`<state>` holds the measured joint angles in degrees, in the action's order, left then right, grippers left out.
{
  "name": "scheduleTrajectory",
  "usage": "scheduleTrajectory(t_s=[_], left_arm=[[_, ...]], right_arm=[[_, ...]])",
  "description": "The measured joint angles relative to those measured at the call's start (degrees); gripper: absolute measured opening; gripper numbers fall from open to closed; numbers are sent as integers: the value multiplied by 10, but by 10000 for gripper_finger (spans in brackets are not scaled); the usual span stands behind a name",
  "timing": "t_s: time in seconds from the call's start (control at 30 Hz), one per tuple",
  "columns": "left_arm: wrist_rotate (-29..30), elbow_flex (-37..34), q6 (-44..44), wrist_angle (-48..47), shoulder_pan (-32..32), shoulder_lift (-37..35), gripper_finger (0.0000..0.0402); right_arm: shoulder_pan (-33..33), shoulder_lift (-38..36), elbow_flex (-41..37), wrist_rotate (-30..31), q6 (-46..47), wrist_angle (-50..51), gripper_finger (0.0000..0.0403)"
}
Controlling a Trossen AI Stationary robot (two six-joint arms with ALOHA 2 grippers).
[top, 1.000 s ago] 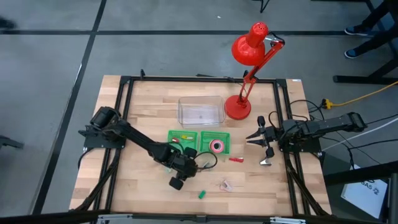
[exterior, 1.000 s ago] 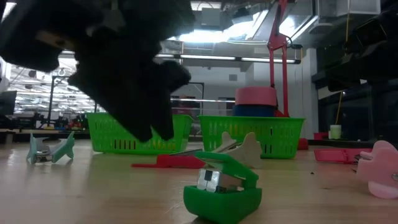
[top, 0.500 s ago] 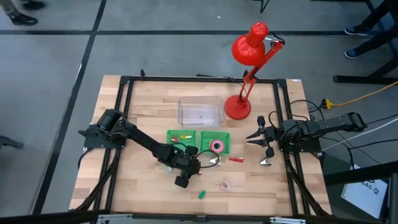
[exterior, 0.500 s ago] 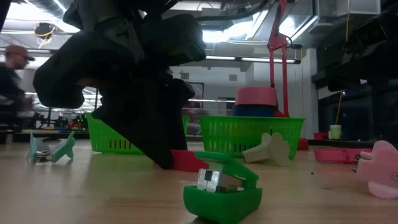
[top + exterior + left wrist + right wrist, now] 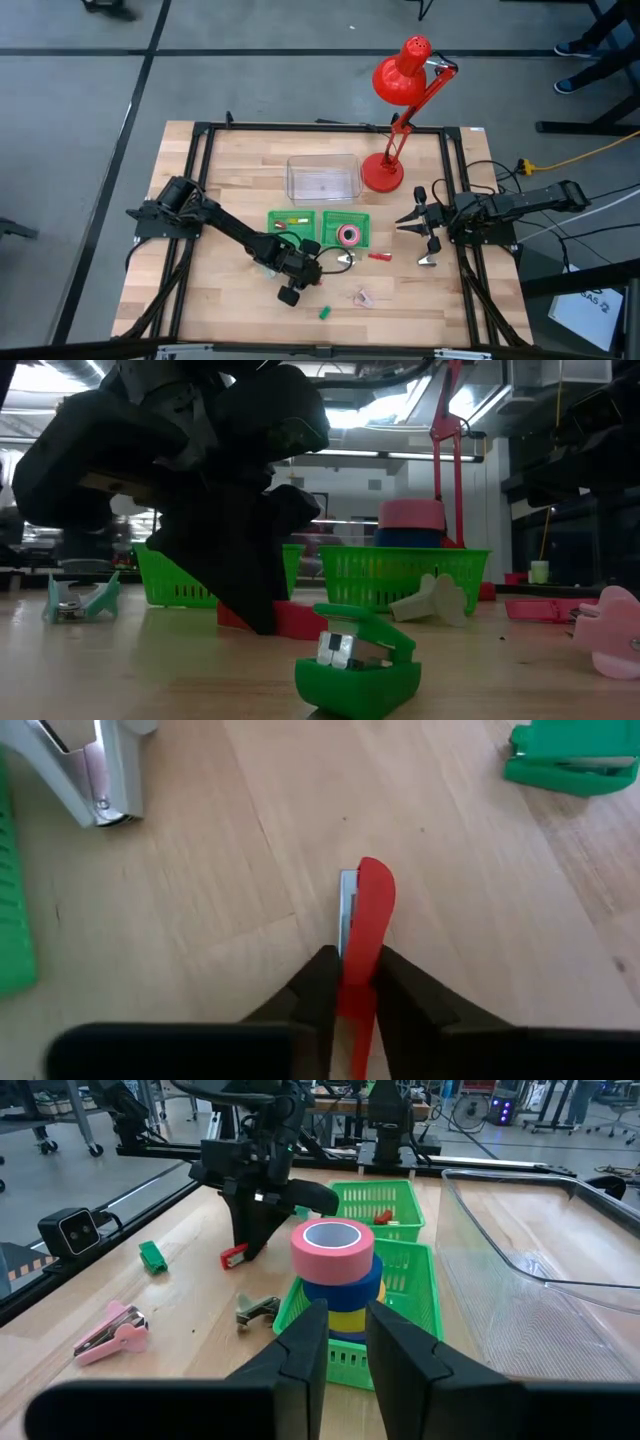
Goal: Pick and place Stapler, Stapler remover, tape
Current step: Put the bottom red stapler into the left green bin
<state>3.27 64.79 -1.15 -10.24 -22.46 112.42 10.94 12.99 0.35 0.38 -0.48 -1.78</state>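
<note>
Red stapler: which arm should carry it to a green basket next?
Left. The left gripper already has its fingers shut on the red stapler beside the green baskets. The right gripper waits at the table's right edge, empty.

A light wooden slatted table [image 5: 220, 180] fills the frame's middle, carrying a clear plastic bin [image 5: 323, 178], two green mesh baskets [image 5: 293, 224], a red desk lamp [image 5: 383, 172], and a small green stapler [image 5: 324, 313] at lower centre.

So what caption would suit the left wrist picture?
Left gripper pinching a small red stapler on the wooden table, green stapler beyond.
</note>
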Motion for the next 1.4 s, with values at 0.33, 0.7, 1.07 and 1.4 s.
scheduleTrajectory(t_s=[0.33,0.7,1.07,1.4], left_arm=[[0,0,-1,-13,1,-3,42],[28,-3,-1,-58,9,-77,42],[76,-3,-13,-71,12,-248,42],[175,-2,-30,-187,25,-367,42]], right_arm=[[0,0,0,0,0,0,72],[0,0,0,0,0,0,72],[0,0,0,0,0,0,72],[0,0,0,0,0,0,72]])
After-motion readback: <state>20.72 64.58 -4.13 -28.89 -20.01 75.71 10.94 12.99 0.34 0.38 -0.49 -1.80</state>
